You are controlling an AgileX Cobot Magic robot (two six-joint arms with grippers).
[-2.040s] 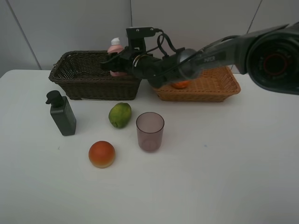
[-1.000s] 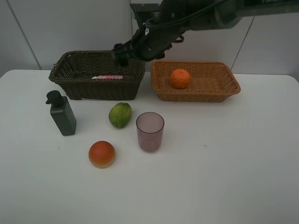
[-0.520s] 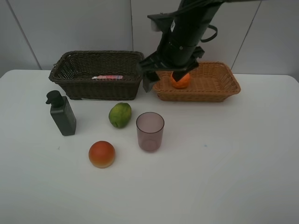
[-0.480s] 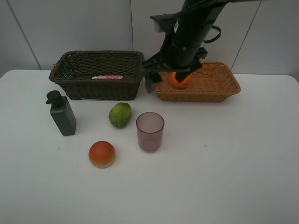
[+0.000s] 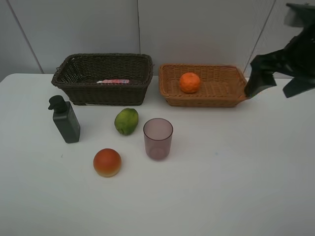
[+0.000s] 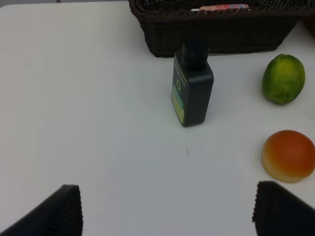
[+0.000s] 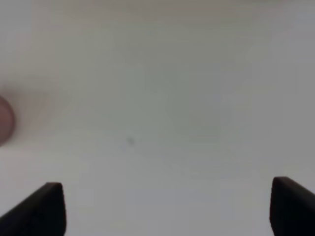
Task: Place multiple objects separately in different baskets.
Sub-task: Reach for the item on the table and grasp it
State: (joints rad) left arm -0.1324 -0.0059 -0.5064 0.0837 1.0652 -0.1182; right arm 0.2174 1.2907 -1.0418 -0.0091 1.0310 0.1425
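The dark brown basket [image 5: 98, 93] holds the pink bottle [image 5: 113, 81], lying flat. An orange [image 5: 189, 82] sits in the light tan basket [image 5: 206, 102]. On the table stand the dark green pump bottle [image 5: 65, 119] and the purple cup [image 5: 158, 138], with the green fruit [image 5: 126, 121] and the red-orange peach [image 5: 107, 162] near them. My right gripper [image 5: 278, 82] hangs open and empty at the far right, beside the tan basket. My left gripper [image 6: 170, 211] is open above bare table, short of the pump bottle [image 6: 193, 88], green fruit [image 6: 283, 78] and peach [image 6: 289, 156].
A white table [image 5: 221, 187] carries everything, and a grey wall stands behind the baskets. The right wrist view is blurred and shows white table [image 7: 157, 98] with a pinkish smudge [image 7: 4, 120] at one edge.
The right arm has swung from over the baskets out to the far right, gripper open and empty. The pink bottle it carried earlier lies in the dark basket. The other objects have not moved.
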